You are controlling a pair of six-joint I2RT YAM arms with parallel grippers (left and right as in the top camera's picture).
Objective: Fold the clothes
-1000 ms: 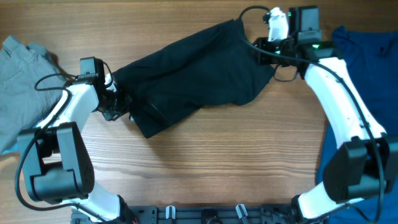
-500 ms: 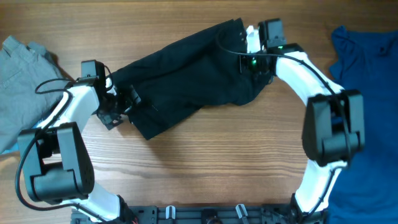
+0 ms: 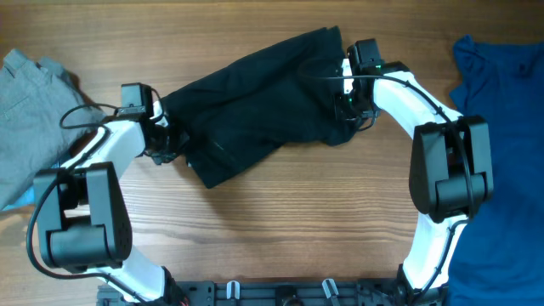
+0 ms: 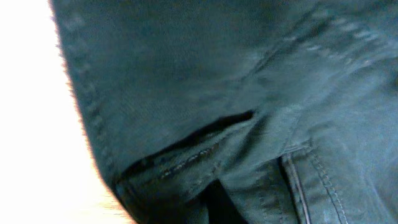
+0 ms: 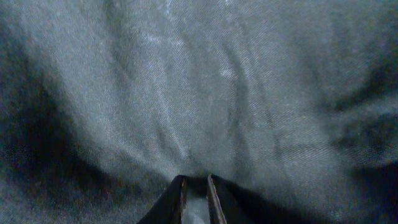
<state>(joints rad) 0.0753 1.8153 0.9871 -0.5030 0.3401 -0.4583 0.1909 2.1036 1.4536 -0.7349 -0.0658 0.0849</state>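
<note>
The black garment (image 3: 255, 102) lies spread on the counter (image 3: 297, 221), running on a slant from its lower left end to its upper right end, midway between the two arms. We see the left hand (image 3: 166, 143) at the garment's left end, right against the dark cloth. From overhead it merges with the fabric. The left wrist view shows only close-up cloth with stitched seams and a slit-like opening, with a bright strip of counter along the left edge. No fingers show there, so we cannot tell whether that hand is spread or pressed together.

The right hand (image 3: 347, 109) sits on the garment's right edge, near its lower corner. In the right wrist view its fingers (image 5: 174, 196) stand almost pressed together, with only a thin pale sliver between them and their tips at the wrinkled cloth. We cannot tell whether a fold is caught there.

A grey garment (image 3: 30, 110) lies at the counter's left edge, well apart from the black one. A blue garment (image 3: 501, 119) lies along the right edge.
</note>
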